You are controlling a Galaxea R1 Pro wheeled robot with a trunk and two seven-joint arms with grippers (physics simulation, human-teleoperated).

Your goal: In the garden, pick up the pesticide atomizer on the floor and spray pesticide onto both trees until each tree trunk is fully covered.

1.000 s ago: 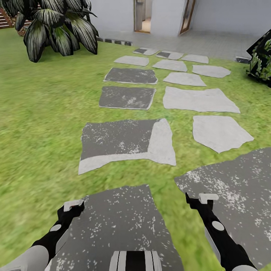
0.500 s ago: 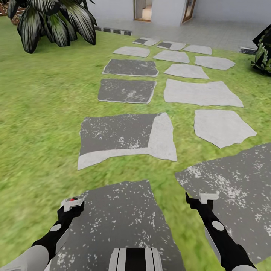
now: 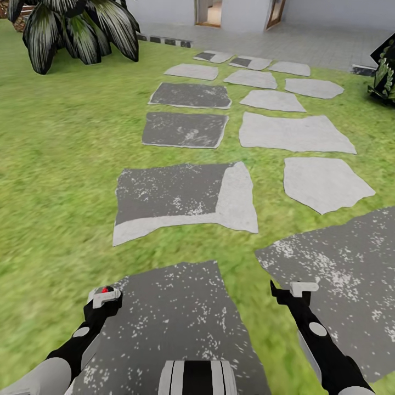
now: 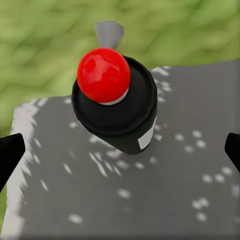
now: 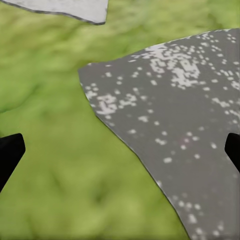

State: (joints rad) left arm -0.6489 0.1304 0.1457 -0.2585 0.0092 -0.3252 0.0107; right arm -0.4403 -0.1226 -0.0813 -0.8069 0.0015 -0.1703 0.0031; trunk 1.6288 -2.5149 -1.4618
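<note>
The pesticide atomizer [image 4: 117, 107] is a small dark bottle with a round red top and a grey nozzle. It stands upright on a dark grey stepping stone [image 4: 150, 190], between the widely spread fingers of my left gripper [image 4: 120, 150], which do not touch it. In the head view its red top [image 3: 103, 289] peeks out just beyond my open left gripper [image 3: 105, 299]. My right gripper [image 3: 299, 288] hangs open over grass and another speckled stone [image 5: 190, 115], holding nothing. The trees and their trunks are out of view.
Grey stepping stones [image 3: 186, 197] lead across the green lawn [image 3: 55, 164] to the white house's paved terrace [image 3: 307, 38]. A black-leaved plant [image 3: 77, 27] stands at the far left, and another dark plant [image 3: 387, 71] at the right edge.
The whole head view has shifted, so the camera moved. The atomizer's red top has come into sight at my left gripper's tip. Both arms hold the same pose.
</note>
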